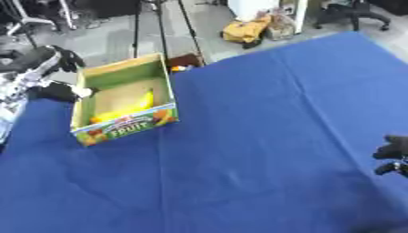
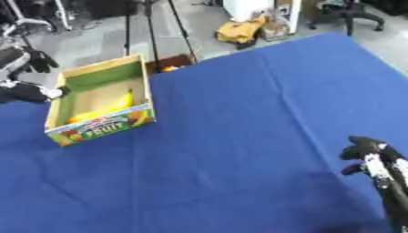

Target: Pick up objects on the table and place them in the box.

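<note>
A cardboard fruit box [image 1: 121, 128] with green inner walls stands open at the far left of the blue table. A yellow banana [image 1: 130, 108] lies inside it on the bottom. My left hand [image 1: 57, 91] is a dark shape at the box's left wall, level with its rim; its grasp is blurred. My right hand [image 2: 365, 151] moves low at the right edge of the table with relaxed fingers and nothing in it. No loose object shows on the cloth.
The blue cloth [image 1: 263, 136] covers the whole table. Just behind the box, past the table's far edge, sits a dark crate [image 1: 185, 61] with something orange in it. A yellow bag [image 1: 245, 30] and an office chair [image 2: 350, 11] stand on the floor beyond.
</note>
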Tool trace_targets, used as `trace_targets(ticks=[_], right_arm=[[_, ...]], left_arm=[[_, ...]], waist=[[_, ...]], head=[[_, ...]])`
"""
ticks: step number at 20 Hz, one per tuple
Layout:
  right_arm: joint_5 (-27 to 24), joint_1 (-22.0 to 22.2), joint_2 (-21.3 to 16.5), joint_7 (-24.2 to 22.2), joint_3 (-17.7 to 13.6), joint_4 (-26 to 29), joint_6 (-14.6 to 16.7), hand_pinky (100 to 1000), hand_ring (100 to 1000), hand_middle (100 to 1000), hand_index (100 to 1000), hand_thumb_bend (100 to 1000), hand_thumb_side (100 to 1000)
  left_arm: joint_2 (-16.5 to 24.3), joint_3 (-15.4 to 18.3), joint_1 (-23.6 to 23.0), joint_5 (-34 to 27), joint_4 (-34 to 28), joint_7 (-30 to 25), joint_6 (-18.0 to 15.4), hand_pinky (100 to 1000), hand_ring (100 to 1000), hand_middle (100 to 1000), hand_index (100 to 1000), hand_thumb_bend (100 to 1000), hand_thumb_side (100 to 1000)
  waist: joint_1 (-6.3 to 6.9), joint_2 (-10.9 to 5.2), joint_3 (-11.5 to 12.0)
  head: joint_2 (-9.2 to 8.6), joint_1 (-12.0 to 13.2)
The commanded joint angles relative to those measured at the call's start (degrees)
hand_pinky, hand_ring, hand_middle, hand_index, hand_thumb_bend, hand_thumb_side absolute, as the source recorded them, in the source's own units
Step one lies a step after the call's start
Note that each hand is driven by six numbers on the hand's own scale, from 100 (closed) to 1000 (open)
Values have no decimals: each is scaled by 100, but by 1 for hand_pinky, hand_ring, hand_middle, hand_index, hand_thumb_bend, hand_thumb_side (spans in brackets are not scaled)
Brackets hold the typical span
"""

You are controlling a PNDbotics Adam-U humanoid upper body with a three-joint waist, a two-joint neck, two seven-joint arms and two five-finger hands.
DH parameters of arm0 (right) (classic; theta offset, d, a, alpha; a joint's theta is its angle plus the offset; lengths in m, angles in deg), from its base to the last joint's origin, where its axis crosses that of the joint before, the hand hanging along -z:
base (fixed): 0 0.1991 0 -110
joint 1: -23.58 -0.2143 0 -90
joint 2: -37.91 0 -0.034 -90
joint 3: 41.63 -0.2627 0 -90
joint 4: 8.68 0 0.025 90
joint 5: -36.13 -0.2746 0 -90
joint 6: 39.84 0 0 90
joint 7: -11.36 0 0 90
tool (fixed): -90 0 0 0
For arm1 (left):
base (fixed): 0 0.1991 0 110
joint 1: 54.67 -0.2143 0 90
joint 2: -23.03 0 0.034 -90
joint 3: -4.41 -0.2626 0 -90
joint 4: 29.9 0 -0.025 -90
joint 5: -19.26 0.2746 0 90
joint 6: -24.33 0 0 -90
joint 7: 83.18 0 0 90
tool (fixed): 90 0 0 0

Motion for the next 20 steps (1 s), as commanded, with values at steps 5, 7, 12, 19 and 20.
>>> trace_targets(ticks=[5, 7, 12, 19, 20], right_arm=[[-33, 33, 1, -1, -52, 43, 16, 489, 643, 582, 764, 100, 706], [-32, 35, 16, -6, -43, 43, 11, 489, 643, 583, 764, 100, 729], [-51, -13, 61, -43, -8, 55, 7, 489, 643, 583, 764, 100, 728], [-61, -76, 60, -53, -2, 75, 4, 489, 644, 583, 764, 100, 726], [-61, -84, 61, -59, 4, 77, 4, 489, 644, 583, 764, 100, 726]], left_arm=[[549, 275, -1007, -995, -2007, -146, 296, 718, 683, 626, 754, 845, 376], [414, 341, -1214, -1130, -2264, -96, 385, 714, 679, 621, 750, 830, 377], [19, 460, -1470, -1336, -2472, 106, 514, 702, 667, 610, 742, 805, 379], [-386, 546, -1549, -1620, -2397, 445, 560, 684, 647, 595, 731, 792, 376], [-436, 560, -1561, -1669, -2392, 488, 554, 681, 645, 593, 729, 790, 375]], waist=[[-243, -227, 574], [-301, -238, 724], [-432, -236, 840], [-536, -197, 780], [-547, -191, 774]], head=[[353, -147], [389, -162], [399, -161], [361, -163], [360, -161]])
